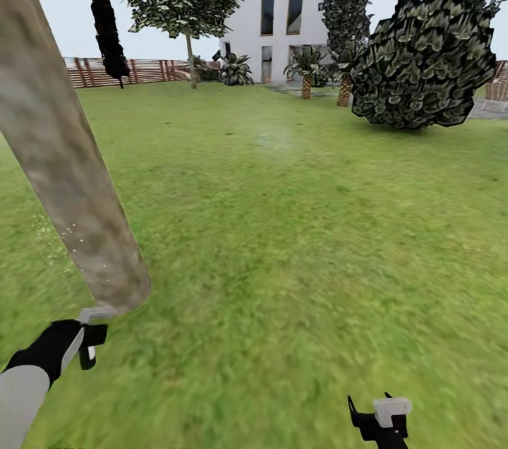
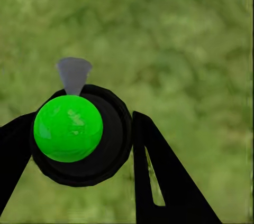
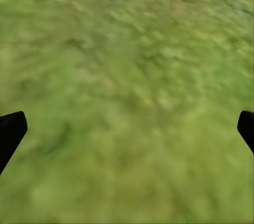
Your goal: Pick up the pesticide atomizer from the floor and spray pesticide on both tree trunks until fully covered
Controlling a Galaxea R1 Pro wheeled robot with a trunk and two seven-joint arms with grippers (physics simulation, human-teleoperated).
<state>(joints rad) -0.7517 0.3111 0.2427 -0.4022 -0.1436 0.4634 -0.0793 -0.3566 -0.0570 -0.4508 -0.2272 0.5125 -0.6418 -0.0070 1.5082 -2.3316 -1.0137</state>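
Note:
A thick mottled beige-grey tree trunk (image 1: 63, 152) slants across the left of the head view, with faint pale specks on its lower part. Just below its base, my left gripper (image 1: 88, 344) is shut on the pesticide atomizer (image 1: 97, 313), whose grey nozzle points at the trunk. In the left wrist view the atomizer (image 2: 67, 128) is a bright green ball in a black ring with a grey nozzle, held between the black fingers (image 2: 159, 182) of the left gripper (image 2: 79, 134). My right gripper (image 1: 381, 421) hangs open over grass at the bottom right; its view shows the right gripper (image 3: 127, 129) with jaws wide apart. A second tree (image 1: 185, 1) stands far off by the fence.
Green lawn (image 1: 282, 237) stretches ahead to a white house (image 1: 282, 11). A big dark leafy bush (image 1: 423, 61) sits at the right. A near-black conifer (image 1: 106, 25), short palms (image 1: 307, 71) and a brown slat fence (image 1: 148, 71) line the back.

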